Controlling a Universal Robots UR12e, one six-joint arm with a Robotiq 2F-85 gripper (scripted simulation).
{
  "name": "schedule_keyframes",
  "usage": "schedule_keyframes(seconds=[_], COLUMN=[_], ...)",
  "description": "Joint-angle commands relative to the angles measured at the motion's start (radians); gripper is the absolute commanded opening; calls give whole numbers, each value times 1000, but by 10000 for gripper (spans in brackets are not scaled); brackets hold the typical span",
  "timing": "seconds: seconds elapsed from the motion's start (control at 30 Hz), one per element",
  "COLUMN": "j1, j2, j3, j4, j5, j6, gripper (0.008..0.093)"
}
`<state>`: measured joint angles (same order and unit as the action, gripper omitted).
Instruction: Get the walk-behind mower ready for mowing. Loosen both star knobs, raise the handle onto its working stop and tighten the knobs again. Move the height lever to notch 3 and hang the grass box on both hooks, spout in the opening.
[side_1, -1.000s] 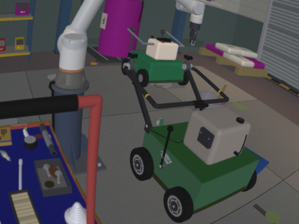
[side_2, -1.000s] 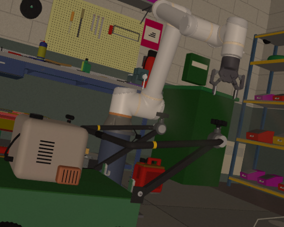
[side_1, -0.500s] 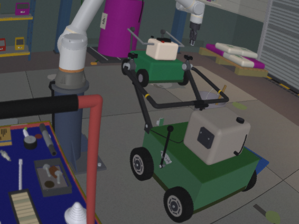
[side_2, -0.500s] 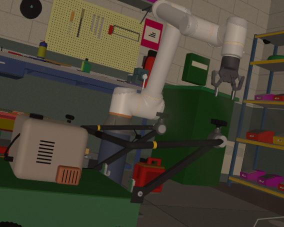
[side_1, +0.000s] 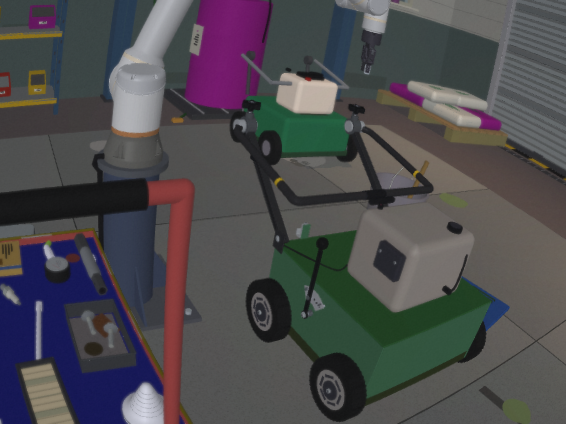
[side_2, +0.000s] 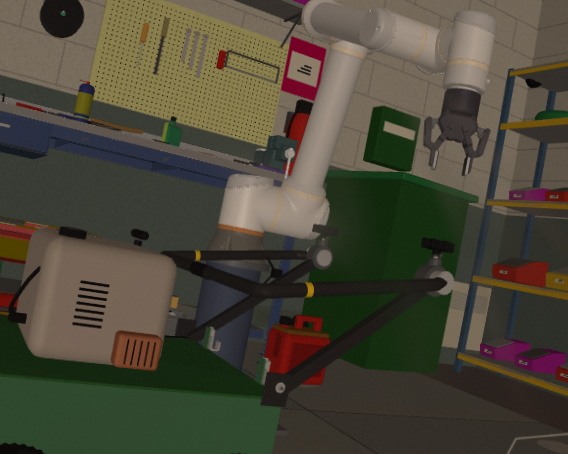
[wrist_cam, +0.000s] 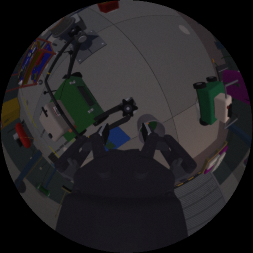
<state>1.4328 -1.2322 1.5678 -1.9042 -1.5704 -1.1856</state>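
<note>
The green walk-behind mower (side_1: 370, 320) stands on the floor with a beige engine on its deck. Its black handle (side_1: 350, 197) is folded low over the engine. One black star knob (side_2: 437, 246) sits at the near handle joint, the other star knob (side_2: 325, 230) at the far joint. The height lever (side_1: 313, 277) with a black ball top stands at the mower's side. My gripper (side_2: 455, 152) hangs open and empty high above the near star knob (wrist_cam: 128, 108). The grass box is not in view.
A grey bucket (wrist_cam: 150, 127) stands on the floor beyond the handle. A second green mower (side_1: 300, 122) sits behind. A tool cart (side_1: 75, 320) with a red rail is on the left. Shelves (side_2: 530, 225) rise close to the gripper's right.
</note>
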Motion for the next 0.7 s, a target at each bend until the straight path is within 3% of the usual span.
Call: schedule_keyframes(seconds=[0.0, 0.3, 0.67], j1=[-6, -121, -390], j2=[-5, -83, -194], j3=[5, 107, 243], j4=[-2, -27, -53], j5=[0, -1, -1], j6=[-5, -119, -389], gripper=[680, 680, 680])
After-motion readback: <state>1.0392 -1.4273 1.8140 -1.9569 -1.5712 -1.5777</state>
